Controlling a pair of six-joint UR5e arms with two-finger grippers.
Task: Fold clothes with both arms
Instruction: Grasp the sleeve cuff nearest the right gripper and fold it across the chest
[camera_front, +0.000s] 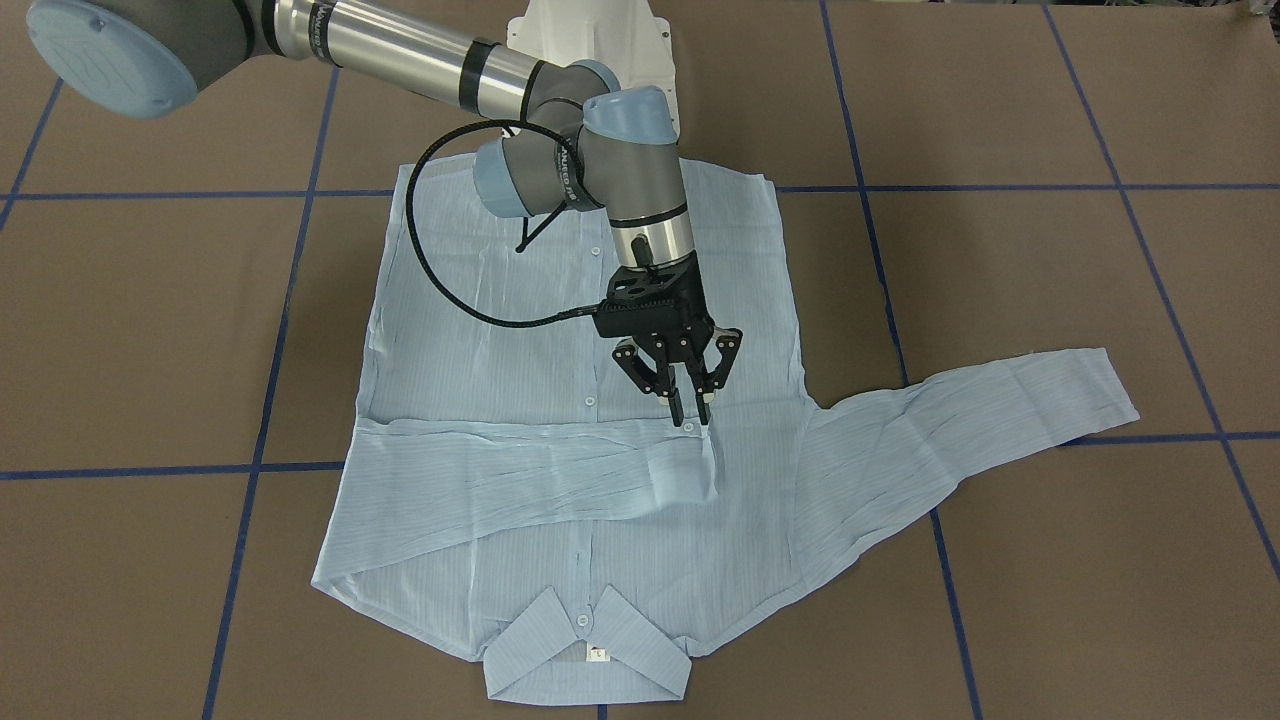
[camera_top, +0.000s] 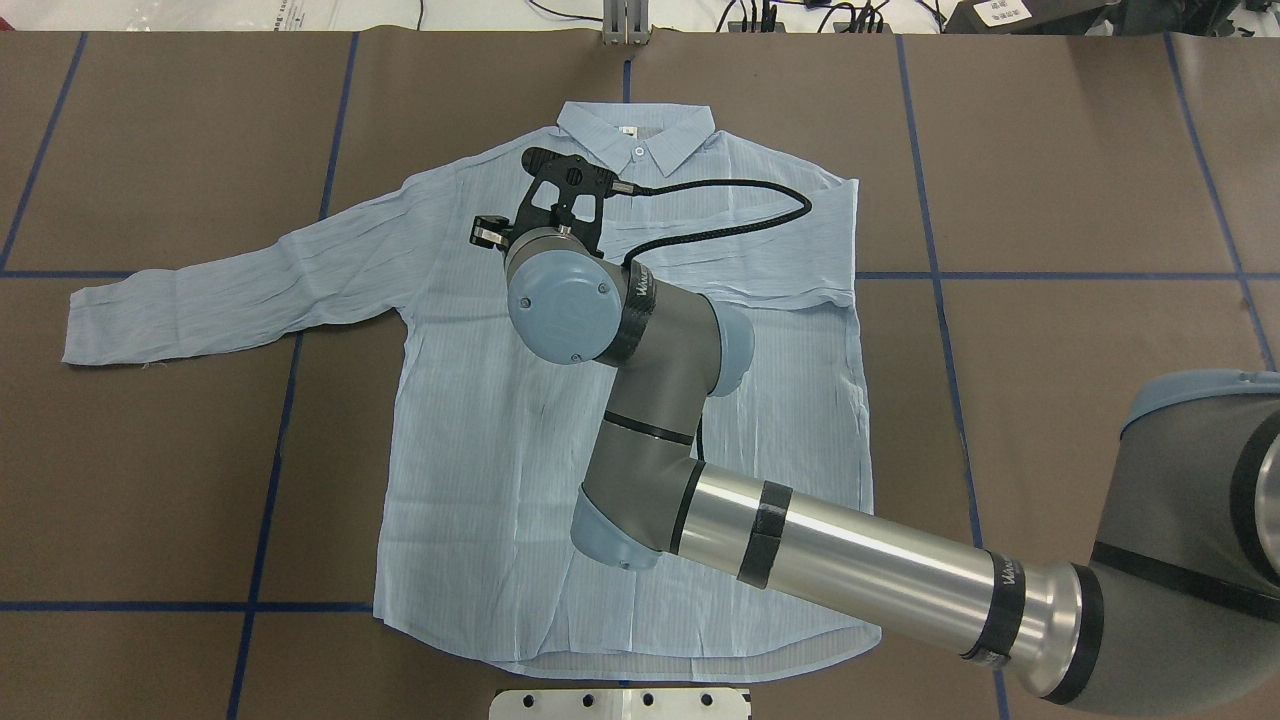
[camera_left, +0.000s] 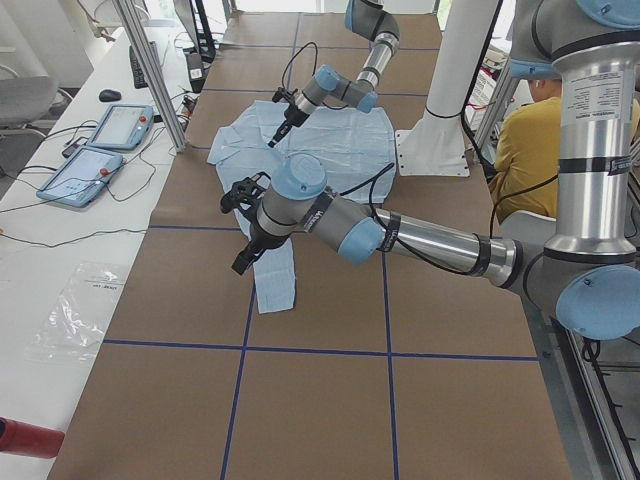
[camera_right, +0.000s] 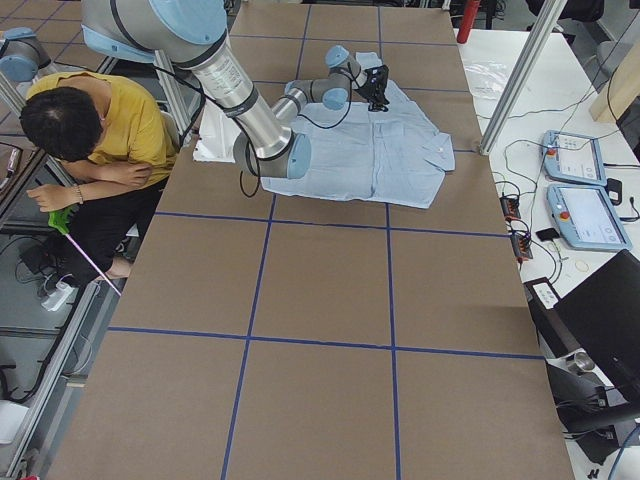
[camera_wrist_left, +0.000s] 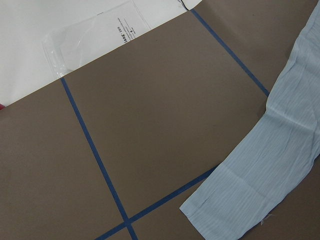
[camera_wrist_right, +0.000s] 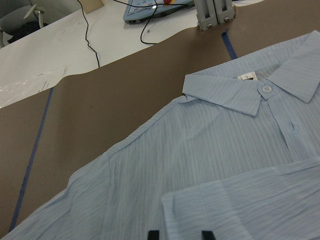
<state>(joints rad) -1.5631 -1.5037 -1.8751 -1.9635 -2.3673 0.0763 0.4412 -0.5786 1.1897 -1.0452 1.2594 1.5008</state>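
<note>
Brown taped table bearing shirt, right gripper hovering over folded-in sleeve, fingers apart, left gripper state unclear.

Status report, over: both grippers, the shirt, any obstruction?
Right gripper open, at folded sleeve cuff. Left gripper near outstretched sleeve, state unclear. Shirt flat, front up. No obstruction seen.

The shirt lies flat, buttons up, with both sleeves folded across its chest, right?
Not both. The shirt lies flat, buttons up, with one sleeve folded across its chest; the other sleeve lies stretched out on the table, as the front-facing view shows.
</note>
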